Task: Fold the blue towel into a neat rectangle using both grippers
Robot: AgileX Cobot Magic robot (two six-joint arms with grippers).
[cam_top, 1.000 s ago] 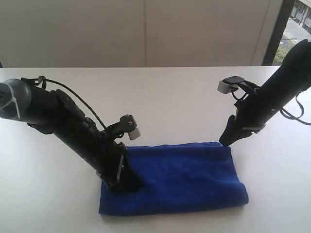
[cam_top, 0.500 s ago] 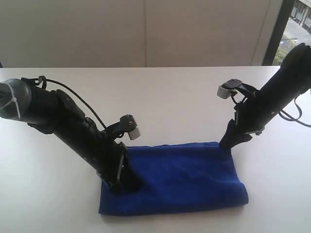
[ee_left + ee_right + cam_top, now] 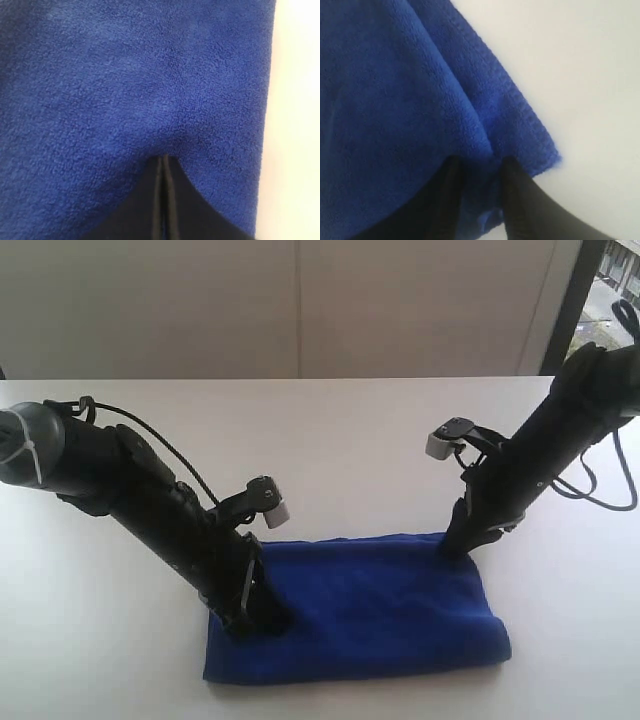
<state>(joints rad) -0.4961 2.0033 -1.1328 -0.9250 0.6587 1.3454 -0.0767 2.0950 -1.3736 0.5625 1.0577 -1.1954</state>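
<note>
The blue towel [image 3: 380, 600] lies folded into a wide rectangle near the table's front edge. My left gripper [image 3: 262, 625] is shut, and its tips press down on the towel's left part. The left wrist view shows the two fingers closed together at the left gripper [image 3: 165, 159] against the towel [image 3: 125, 75], with no cloth between them. My right gripper [image 3: 455, 545] is at the towel's far right corner. In the right wrist view the right gripper [image 3: 480, 162] has a raised ridge of the towel [image 3: 395, 100] between its still open fingers, beside the hemmed edge.
The white table [image 3: 350, 440] stretches bare behind the towel to a pale wall. A window strip [image 3: 615, 290] shows at the far right. A black cable [image 3: 160, 440] loops along the left arm.
The right arm has swung left and tilted more upright, bringing its tips from just off the towel's far right corner onto it. The left arm and the towel have stayed put.
</note>
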